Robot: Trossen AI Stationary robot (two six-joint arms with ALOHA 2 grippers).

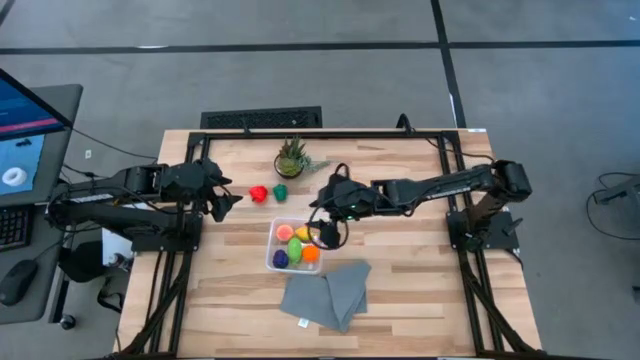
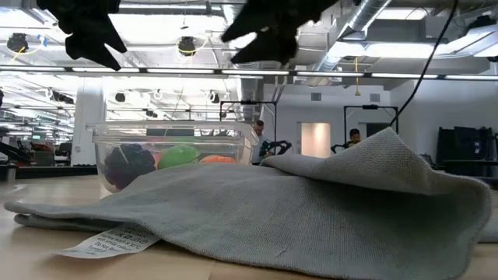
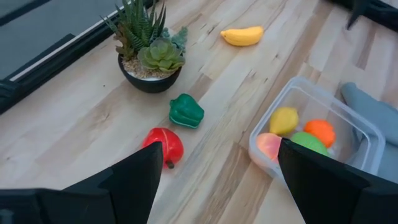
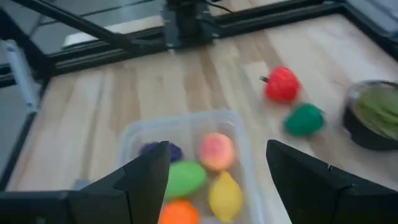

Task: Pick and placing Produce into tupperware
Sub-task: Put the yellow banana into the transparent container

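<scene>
Right end effector (image 1: 330,236), fingers spread & empty, hangs over tupperware (image 4: 239,134) w/ five produce inside, prob. post-drop; left end effector (image 1: 228,200) released near red (image 3: 163,144) & green (image 3: 186,111) pieces on surface.

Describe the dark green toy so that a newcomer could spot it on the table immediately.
Start at the potted plant near the far edge of the table. Just in front of it, outside the clear container, lie two loose toys side by side. The green pepper is the lobed dark green one nearest the pot; its neighbour is red.
</scene>
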